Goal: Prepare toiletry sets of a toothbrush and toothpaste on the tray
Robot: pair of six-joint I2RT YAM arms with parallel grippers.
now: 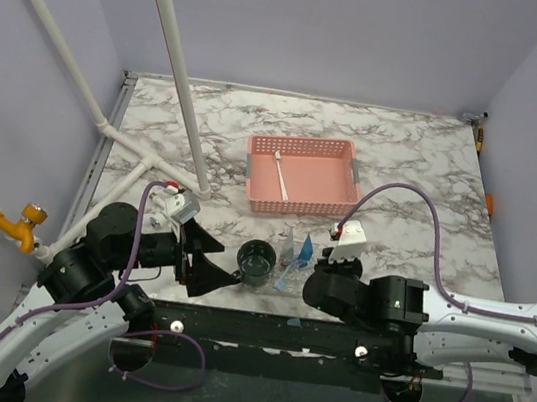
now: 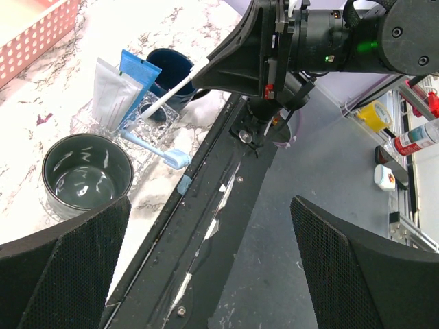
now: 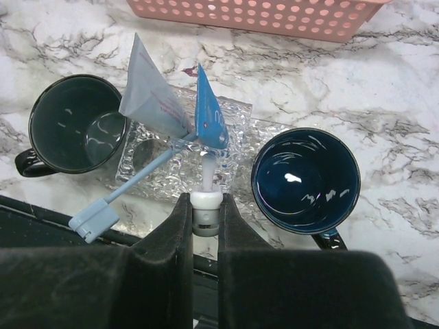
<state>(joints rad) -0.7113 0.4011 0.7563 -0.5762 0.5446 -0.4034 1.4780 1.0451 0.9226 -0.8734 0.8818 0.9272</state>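
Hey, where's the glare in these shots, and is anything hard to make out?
Right wrist: glinting tray edges, a bright spot in the blue mug, fingers near-black. Left wrist: white glints inside the grey mug. Top view: evenly lit, but the tray nearly vanishes against the marble table.

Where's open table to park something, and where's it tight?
Bare marble lies right of the pink basket and behind it. The near edge is crowded: the tray sits between the grey mug and the blue mug, the open left gripper beside them, the right gripper clamped on the white toothbrush.
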